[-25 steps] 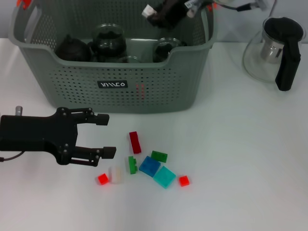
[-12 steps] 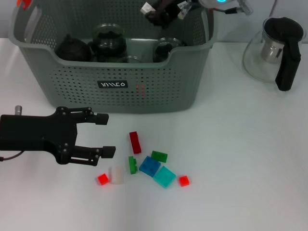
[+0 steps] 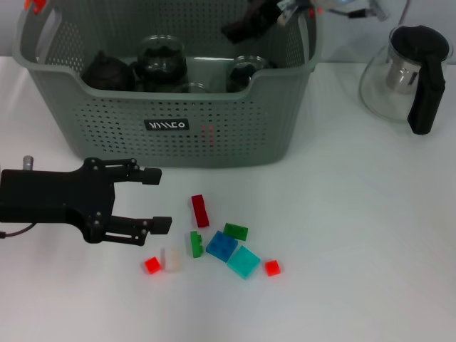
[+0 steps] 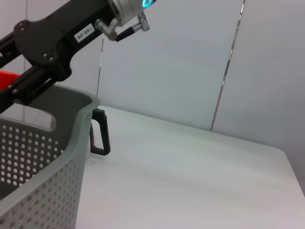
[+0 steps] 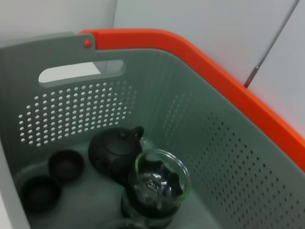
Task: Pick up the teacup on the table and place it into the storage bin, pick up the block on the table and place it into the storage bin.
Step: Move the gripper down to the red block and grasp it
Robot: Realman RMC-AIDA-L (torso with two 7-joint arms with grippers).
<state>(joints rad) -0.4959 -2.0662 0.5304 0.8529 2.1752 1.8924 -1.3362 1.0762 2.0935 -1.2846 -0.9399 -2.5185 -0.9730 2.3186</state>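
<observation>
Head view: the grey-green storage bin [image 3: 171, 107] stands at the far left of the white bench [image 3: 356, 235], holding a dark teapot [image 3: 107, 71], a glass jar [image 3: 162, 60] and a glass cup [image 3: 246, 71]; a glass teapot with a black handle [image 3: 410, 75] stands on the bench to its right. The left pincer [image 3: 158, 199] hovers near the front of the bench, its two fingers spread wide and holding nothing, pointing right toward a scatter of small blocks: a dark red block [image 3: 200, 210] closest, then a green block [image 3: 195, 244], a blue block [image 3: 221, 246], a teal block [image 3: 244, 261], a white block [image 3: 171, 258] and two small red cubes [image 3: 152, 265]. The right pincer [image 3: 246, 27] is over the bin's far right rim; its fingers are half open and still opening. Left wrist view: the bin wall [image 4: 38, 167], the right arm [image 4: 66, 33] above it, and bare bench beyond. Right wrist view: the bin's interior, with the dark teapot [image 5: 116, 150], the glass jar [image 5: 155, 186] and two small dark teacups [image 5: 66, 164] on its floor. Judgement: the teacup step appears finished, and the block pick is in hand; the next move calls for drawing the right pincer back from the bin.
</observation>
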